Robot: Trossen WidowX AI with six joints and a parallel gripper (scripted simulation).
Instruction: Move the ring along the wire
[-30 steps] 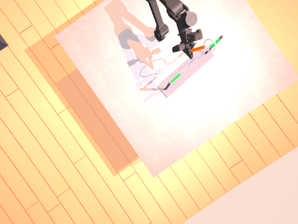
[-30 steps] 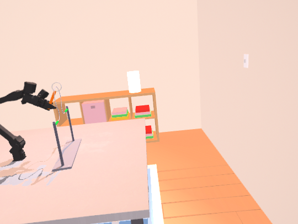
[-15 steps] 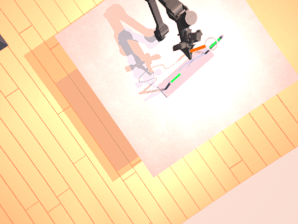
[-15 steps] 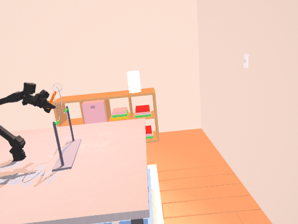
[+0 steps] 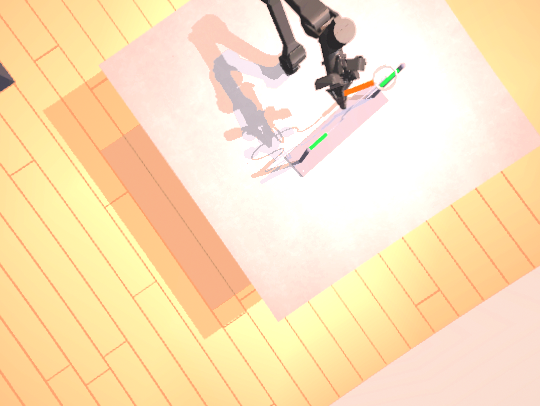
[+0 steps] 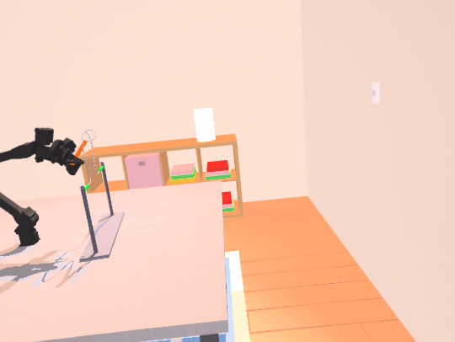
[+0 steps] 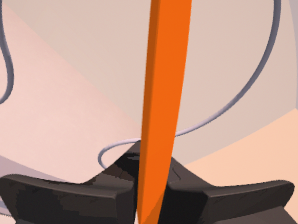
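My gripper is shut on the orange handle. The thin pale ring is at the handle's far end, high by the top of the wire arch; it is out of the wrist view. I cannot tell whether it touches the grey wire. One green part and the other green part lie beside the two posts, both below the ring. The fingers are beside the wire; any contact is unclear.
The posts stand on a flat base plate on the table. Another black arm part reaches low to the table beside the stand. A shelf with a lamp stands behind the table.
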